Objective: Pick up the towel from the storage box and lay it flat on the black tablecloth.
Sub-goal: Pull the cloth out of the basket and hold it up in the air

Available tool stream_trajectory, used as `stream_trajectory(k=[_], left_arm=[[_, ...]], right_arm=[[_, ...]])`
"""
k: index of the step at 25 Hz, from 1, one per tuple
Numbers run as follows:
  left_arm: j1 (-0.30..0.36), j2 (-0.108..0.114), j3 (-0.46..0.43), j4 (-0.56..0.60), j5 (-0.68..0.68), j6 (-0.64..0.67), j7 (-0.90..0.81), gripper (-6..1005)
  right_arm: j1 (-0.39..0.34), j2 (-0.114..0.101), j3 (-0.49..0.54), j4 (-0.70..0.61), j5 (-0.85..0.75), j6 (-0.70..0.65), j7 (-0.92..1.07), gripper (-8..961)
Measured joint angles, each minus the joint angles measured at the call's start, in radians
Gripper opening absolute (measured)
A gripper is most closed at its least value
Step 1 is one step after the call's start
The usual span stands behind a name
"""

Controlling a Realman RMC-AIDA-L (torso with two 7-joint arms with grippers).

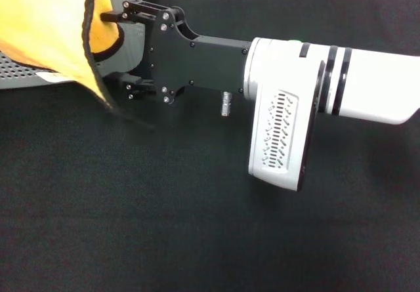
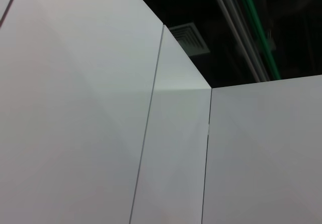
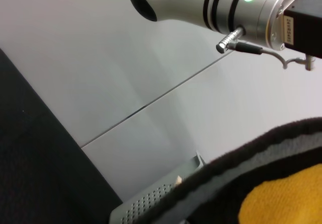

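**Towel hangs lifted while the right claw reaches for its edge**

The towel (image 1: 49, 29) hangs in the air at the left of the head view, orange-yellow side showing, its black-stitched edge drooping to a corner just above the black tablecloth (image 1: 197, 239). It is clear of the storage box (image 1: 26, 75), whose perforated grey wall shows behind and below it. Judging from this, the cloth is held up from above so that it can be opened out before being laid flat; what holds it at the top is out of view.

The right claw (image 1: 128, 52) lies level, its arm stretched across the surface from the right, wrist turned so the two fingers (image 1: 134, 10) stand one above the other. They are spread apart, the upper tip touching or just beside the hanging edge, nothing clamped yet. This pose suits pinching a side edge to spread the towel.

The right wrist view shows the towel's black border and orange face close up, with the left arm (image 3: 211, 2) overhead. The left claw itself is not visible, so its state cannot be told.
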Motion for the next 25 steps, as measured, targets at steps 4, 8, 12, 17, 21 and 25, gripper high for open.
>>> stream_trajectory(k=[4,8,12,17,21,25], left_arm=[[0.000,0.002,0.001,-0.007,0.000,0.000,0.008,22],[-0.001,0.003,0.001,-0.009,0.007,0.000,0.008,23],[-0.002,0.003,0.001,-0.010,0.013,0.000,0.009,23],[0.000,0.003,0.001,-0.016,0.013,0.001,0.009,23],[0.005,0.002,-0.004,-0.017,0.013,0.002,0.009,23],[0.008,0.005,-0.007,-0.017,0.013,0.002,0.009,23]], right_arm=[[0.004,0.000,0.003,-0.011,0.001,-0.001,0.000,705],[0.018,0.000,0.007,-0.017,0.004,-0.001,0.000,698],[0.021,0.000,0.009,-0.029,0.007,-0.001,0.000,691],[0.005,0.000,0.012,-0.051,0.007,0.003,0.000,619],[-0.024,0.000,0.007,-0.082,0.003,0.007,0.000,599],[-0.067,0.000,0.002,-0.131,-0.019,0.010,0.000,597]])
